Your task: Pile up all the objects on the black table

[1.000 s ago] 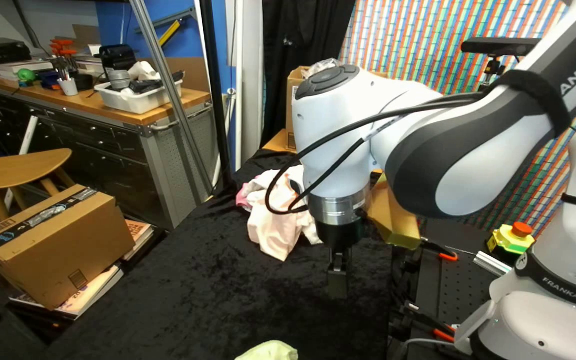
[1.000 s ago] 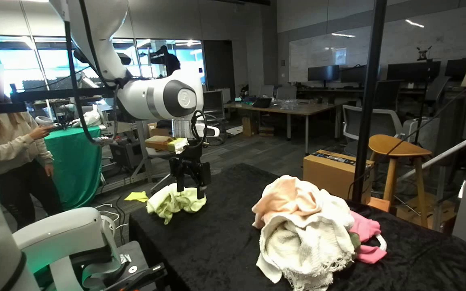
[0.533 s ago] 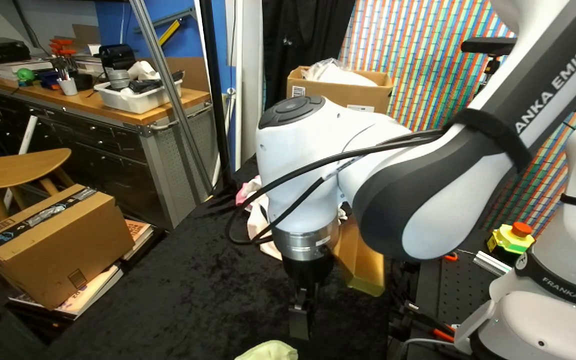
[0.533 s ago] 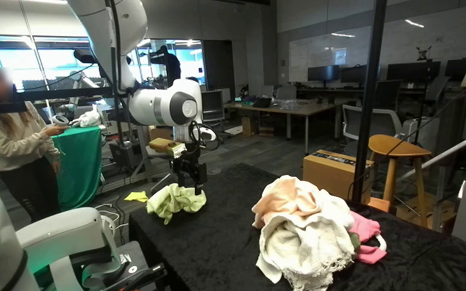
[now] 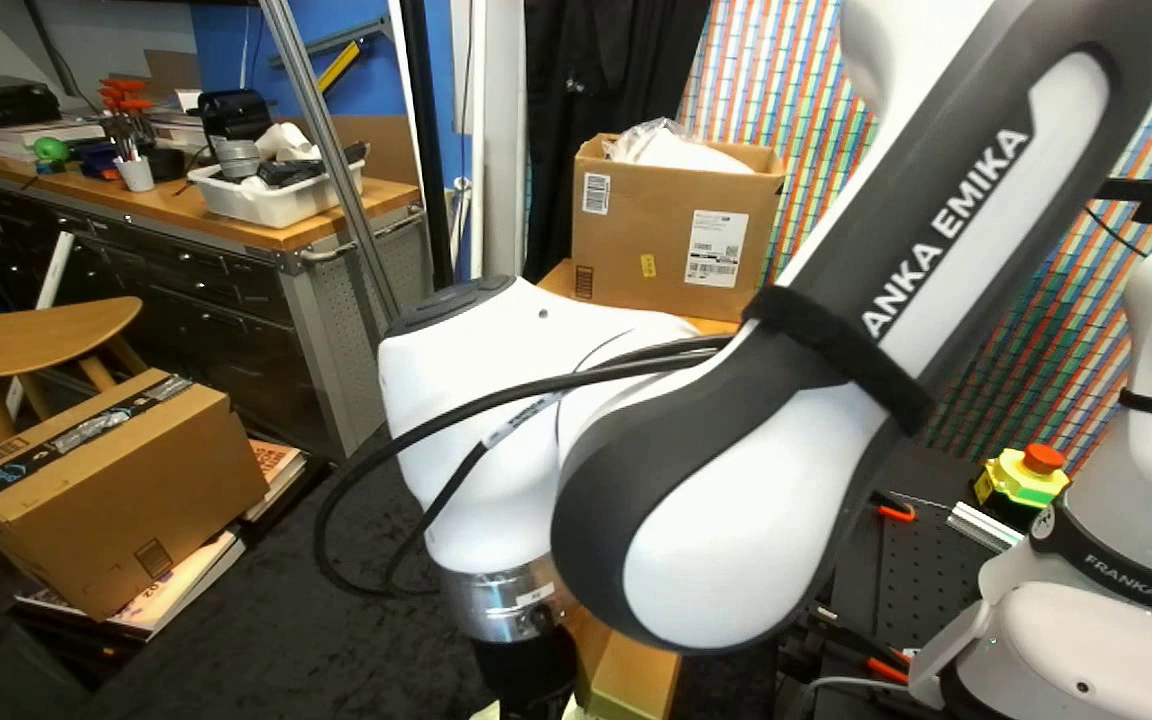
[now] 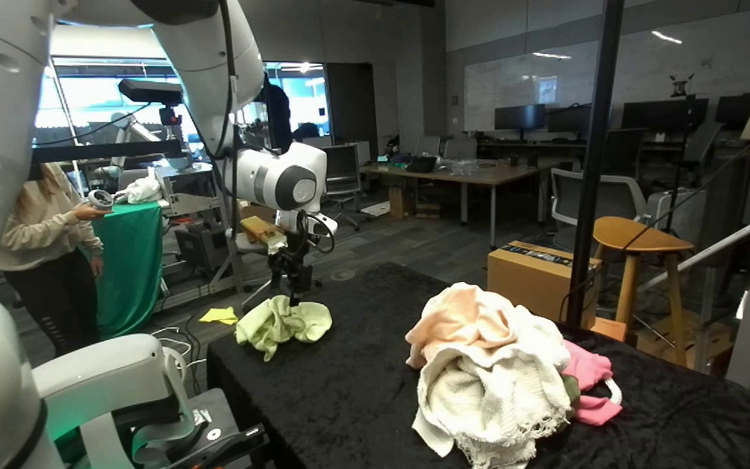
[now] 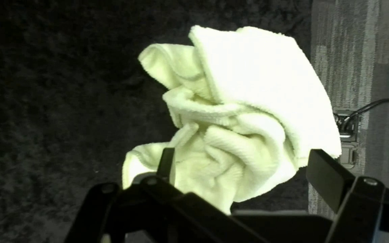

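In both exterior views the black table [image 6: 355,397] is seen, and on it, in an exterior view, a large heap of peach, white and cream cloths [image 6: 492,371] is shown, with a pink towel [image 6: 586,365] peeking out at its side. Well apart from that heap, near the table's edge, a smaller pale green cloth [image 7: 258,67] is left crumpled, and by this one the coming move is judged to be decided. It is placed directly beneath the gripper [image 7: 241,157], with most of its bulk spread ahead, toward the top of the wrist view. No clear long axis is given by the bunched shape, so a fold would best be chosen rather than an end. The gripper is set wide, with nothing held; by its two fingers [image 7: 329,180] the inner folds are framed, one being seen against the cloth and one just at its rim. Whether the cloth is touched cannot be told. A short lowering, then a pinch across those folds, seems to be called for, and only afterwards a carry to the heap
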`<state>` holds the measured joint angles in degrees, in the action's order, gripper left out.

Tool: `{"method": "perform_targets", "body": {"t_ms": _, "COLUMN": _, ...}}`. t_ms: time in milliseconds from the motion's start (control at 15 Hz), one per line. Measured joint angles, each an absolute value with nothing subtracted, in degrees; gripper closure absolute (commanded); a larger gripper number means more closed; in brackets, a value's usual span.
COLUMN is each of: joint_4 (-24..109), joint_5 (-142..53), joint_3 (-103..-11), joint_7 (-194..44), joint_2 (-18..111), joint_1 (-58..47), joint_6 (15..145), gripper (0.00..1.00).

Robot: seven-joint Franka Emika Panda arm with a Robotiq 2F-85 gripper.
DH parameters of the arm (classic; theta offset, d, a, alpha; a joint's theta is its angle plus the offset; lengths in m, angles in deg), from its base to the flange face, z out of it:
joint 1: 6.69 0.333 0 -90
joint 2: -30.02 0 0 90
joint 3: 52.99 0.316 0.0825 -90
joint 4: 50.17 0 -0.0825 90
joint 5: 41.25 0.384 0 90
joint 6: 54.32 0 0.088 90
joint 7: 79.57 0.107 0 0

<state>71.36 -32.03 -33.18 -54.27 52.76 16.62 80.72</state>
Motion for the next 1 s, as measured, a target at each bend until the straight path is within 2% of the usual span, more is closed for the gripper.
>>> {"method": "perform_targets", "body": {"t_ms": 1000, "joint_4": 67.1, "joint_5": -26.0, "joint_3": -33.0, "joint_7": -57.8, "joint_2": 61.7, "joint_1": 17.2, "joint_6": 78.8, "gripper": 0.0}}
